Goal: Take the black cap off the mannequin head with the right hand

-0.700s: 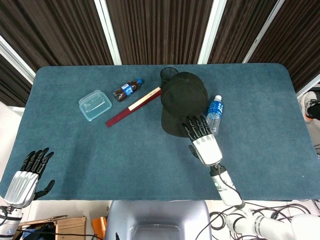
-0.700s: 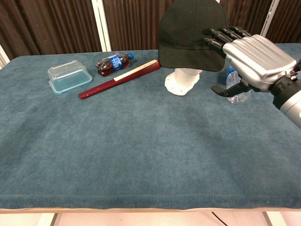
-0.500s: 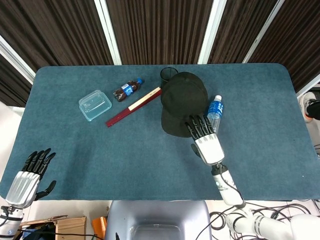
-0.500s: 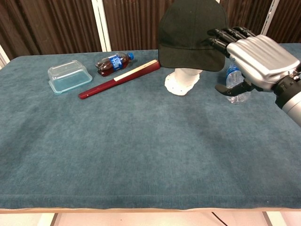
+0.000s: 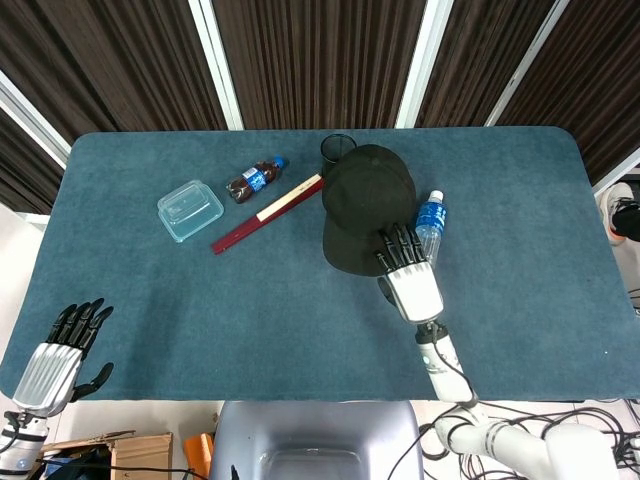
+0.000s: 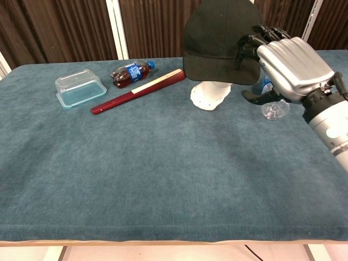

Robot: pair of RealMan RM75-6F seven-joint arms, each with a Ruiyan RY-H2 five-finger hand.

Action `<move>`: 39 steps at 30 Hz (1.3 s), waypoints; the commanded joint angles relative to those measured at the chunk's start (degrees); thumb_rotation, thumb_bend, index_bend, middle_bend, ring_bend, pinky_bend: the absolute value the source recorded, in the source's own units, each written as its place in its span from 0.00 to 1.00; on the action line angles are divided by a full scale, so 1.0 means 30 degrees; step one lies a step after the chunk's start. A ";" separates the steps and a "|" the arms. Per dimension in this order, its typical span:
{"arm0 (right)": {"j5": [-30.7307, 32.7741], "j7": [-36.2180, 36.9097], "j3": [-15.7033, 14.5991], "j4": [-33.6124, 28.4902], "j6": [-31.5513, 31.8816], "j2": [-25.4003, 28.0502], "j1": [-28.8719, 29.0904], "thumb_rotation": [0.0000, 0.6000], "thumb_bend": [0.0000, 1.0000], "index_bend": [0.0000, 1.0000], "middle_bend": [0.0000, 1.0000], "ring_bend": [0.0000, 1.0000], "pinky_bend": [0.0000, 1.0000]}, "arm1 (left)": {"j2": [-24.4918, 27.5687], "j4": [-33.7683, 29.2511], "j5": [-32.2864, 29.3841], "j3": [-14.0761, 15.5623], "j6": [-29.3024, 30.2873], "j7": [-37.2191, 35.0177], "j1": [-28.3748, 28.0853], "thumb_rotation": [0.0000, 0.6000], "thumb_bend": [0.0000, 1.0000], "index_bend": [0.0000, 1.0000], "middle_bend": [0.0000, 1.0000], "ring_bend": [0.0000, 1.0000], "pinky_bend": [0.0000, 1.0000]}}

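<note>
I see a teal, felt-like surface (image 6: 136,185), with dark slatted panels and pale uprights behind it. Nearest me, my left robot hand (image 5: 58,352) hangs off the front-left corner, well apart from the black cap (image 6: 220,41), fingers spread and holding nothing. My right robot hand (image 6: 283,62) sits just right of the cap's front — its dark fingers (image 6: 251,43) reach onto the brim and the thumb hangs below; whether they actually grip the fabric I cannot tell. Just right of the cap, partly hidden behind that hand, lies a clear water bottle (image 5: 429,223) with a blue label. Left of the cap lie a folded dark-red fan (image 6: 138,90), a cola bottle (image 6: 129,73) on its side, and, further left, a clear lidded container (image 6: 80,87). The cap itself is plain black, brim toward me, resting on the white mannequin head (image 6: 211,93) — only the neck and base show beneath it.
</note>
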 commanded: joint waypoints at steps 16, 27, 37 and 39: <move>0.0048 0.2891 0.0465 0.6110 0.2088 -0.3490 0.2069 1.00 0.25 0.55 0.26 0.04 0.15 | 0.0458 -0.0393 -0.0332 0.0020 0.0253 0.0220 0.0324 1.00 0.36 0.00 0.00 0.02 0.05; 0.0622 0.3631 0.0688 0.7139 0.2484 -0.3663 0.2612 1.00 0.35 0.72 0.44 0.21 0.34 | 0.0492 -0.0342 -0.0140 0.0033 0.0446 0.0051 0.0393 1.00 0.36 0.00 0.00 0.02 0.05; 0.0572 0.4688 0.0788 0.7940 0.4210 -0.3453 0.3076 1.00 0.37 0.92 0.62 0.50 0.78 | 0.0473 -0.0238 -0.0004 0.0041 0.0521 -0.0148 0.0394 1.00 0.36 0.00 0.00 0.02 0.05; 0.0538 0.4800 0.0791 0.8116 0.4526 -0.3439 0.3193 1.00 0.37 0.96 0.65 0.54 0.81 | 0.0464 -0.0220 0.0033 0.0048 0.0521 -0.0185 0.0384 1.00 0.36 0.00 0.00 0.02 0.05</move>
